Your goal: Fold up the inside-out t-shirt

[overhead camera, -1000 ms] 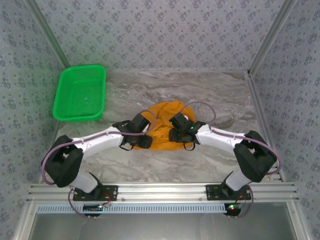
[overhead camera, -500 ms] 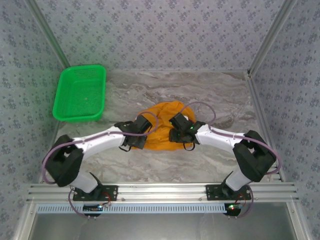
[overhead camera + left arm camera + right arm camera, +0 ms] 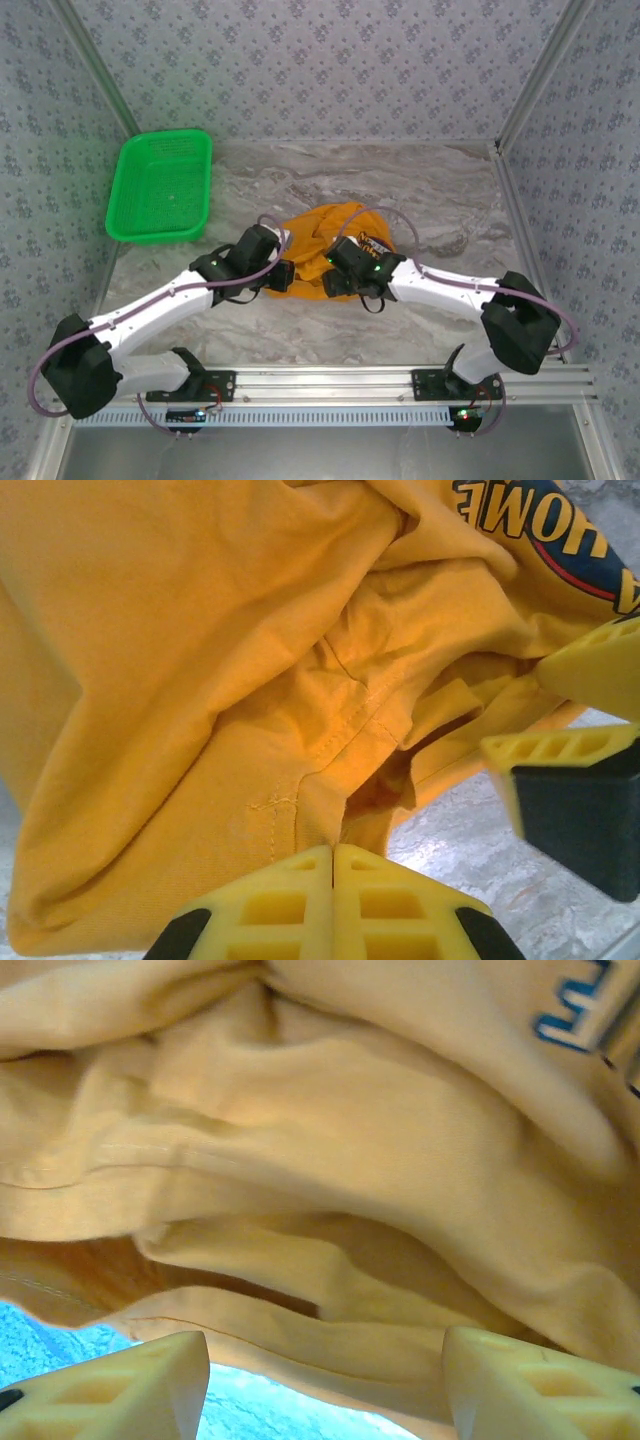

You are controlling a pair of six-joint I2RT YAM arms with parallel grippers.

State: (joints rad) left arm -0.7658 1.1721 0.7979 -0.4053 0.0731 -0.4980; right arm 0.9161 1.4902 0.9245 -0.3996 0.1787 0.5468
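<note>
Both wrists have risen; the left arm now reaches out. Left gripper (image 3: 333,865) is clenched on the near hem of the crumpled orange-yellow cloth t-shirt (image 3: 325,238), mid-table. Right gripper (image 3: 325,1360) is released, jaws straddling a fold. Step looks like securing the hem; next, the right must pinch, then both spread the shirt flat.

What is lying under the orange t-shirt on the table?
Only the marble table shows, right at the edges of the t-shirt. The cloth is bunched in folds, so whatever lies beneath its middle is covered and cannot be seen.
</note>
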